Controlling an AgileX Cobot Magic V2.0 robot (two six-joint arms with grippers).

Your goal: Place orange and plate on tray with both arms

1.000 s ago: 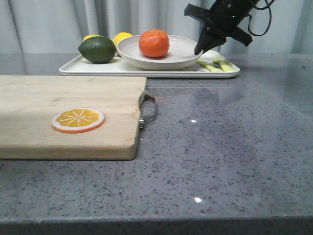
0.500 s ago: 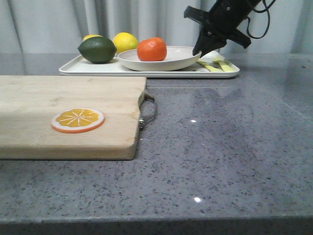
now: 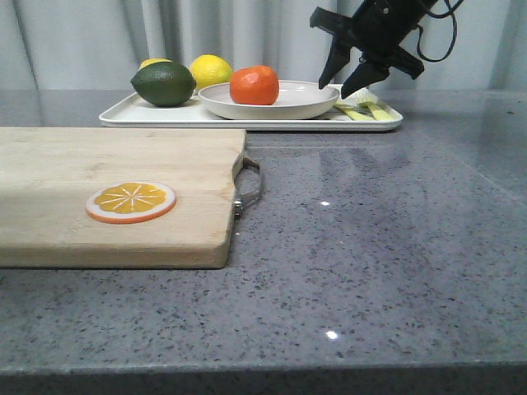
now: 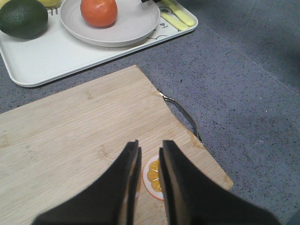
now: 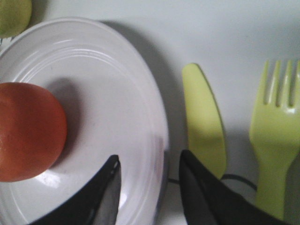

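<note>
The orange (image 3: 254, 85) sits on the off-white plate (image 3: 288, 103), which lies flat on the white tray (image 3: 165, 115) at the back. My right gripper (image 3: 335, 89) is open, its jaws either side of the plate's right rim and not clamping it. In the right wrist view the gripper (image 5: 150, 159) straddles the rim of the plate (image 5: 108, 84), with the orange (image 5: 28, 131) beside it. My left gripper (image 4: 150, 144) hangs over the cutting board, empty, with only a narrow gap between its jaws. Its view shows the orange (image 4: 98, 11), the plate (image 4: 136, 23) and the tray (image 4: 51, 56) far off.
A green lime (image 3: 165, 84) and yellow lemons (image 3: 212, 68) lie on the tray's left part. A yellow-green knife (image 5: 204, 122) and fork (image 5: 276, 136) lie on its right part. A wooden cutting board (image 3: 115, 156) with an orange slice (image 3: 132, 202) fills the near left.
The plate with the orange was tilted and raised in my right gripper. It has come down flat on the tray. The right jaws have opened off the rim.
</note>
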